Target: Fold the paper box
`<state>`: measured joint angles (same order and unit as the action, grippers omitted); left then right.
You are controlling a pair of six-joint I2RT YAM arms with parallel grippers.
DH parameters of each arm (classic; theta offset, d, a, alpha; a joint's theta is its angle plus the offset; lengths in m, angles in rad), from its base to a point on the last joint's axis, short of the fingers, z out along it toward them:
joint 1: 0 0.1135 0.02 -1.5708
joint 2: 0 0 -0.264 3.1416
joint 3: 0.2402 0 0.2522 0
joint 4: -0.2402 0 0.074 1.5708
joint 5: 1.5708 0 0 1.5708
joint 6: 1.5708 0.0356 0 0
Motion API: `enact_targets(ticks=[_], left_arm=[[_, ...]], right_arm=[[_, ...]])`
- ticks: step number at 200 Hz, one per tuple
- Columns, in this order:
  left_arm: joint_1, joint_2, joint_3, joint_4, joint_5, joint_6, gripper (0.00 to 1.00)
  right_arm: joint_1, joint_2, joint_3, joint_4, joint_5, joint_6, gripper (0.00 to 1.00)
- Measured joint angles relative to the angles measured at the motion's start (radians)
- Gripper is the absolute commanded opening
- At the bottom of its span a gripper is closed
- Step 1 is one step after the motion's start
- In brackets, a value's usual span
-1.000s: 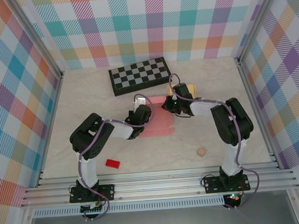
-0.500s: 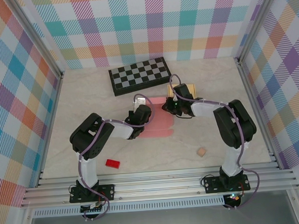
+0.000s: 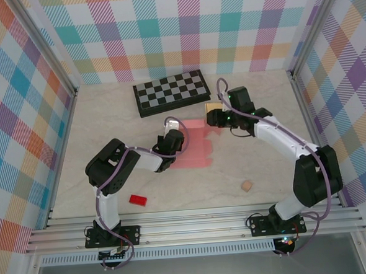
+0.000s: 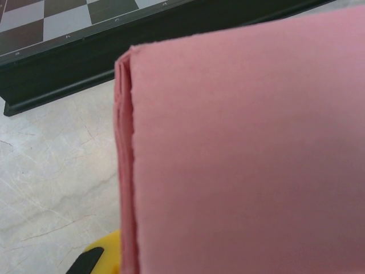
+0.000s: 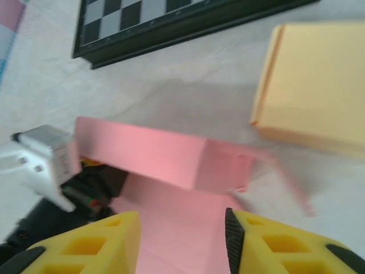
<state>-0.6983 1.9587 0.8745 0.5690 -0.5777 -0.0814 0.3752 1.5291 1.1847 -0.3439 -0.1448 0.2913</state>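
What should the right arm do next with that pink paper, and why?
Probably lower the right claw to the loose flap and fold it up: that claw is open and empty, while the left claw pinches the paper box.

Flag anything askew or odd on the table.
The pink paper box is half formed: one wall stands up, pinched by the left gripper, while its end flap splays out loose and crooked.
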Motion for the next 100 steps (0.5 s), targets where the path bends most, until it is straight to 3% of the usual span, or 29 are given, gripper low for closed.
enact_targets(ticks=[39, 71, 100], left_arm=[[0.000, -0.007, -0.030, 0.045, 0.017, 0.026, 0.00], [0.000, -0.013, -0.051, 0.074, 0.034, 0.043, 0.00], [0.000, -0.018, -0.066, 0.096, 0.054, 0.056, 0.00]], right_arm=[[-0.114, 0.043, 0.037, -0.069, 0.101, -0.349, 0.47], [-0.118, 0.137, 0.018, -0.071, 0.134, -0.634, 0.46], [-0.116, 0.204, 0.006, -0.068, 0.125, -0.797, 0.45]])
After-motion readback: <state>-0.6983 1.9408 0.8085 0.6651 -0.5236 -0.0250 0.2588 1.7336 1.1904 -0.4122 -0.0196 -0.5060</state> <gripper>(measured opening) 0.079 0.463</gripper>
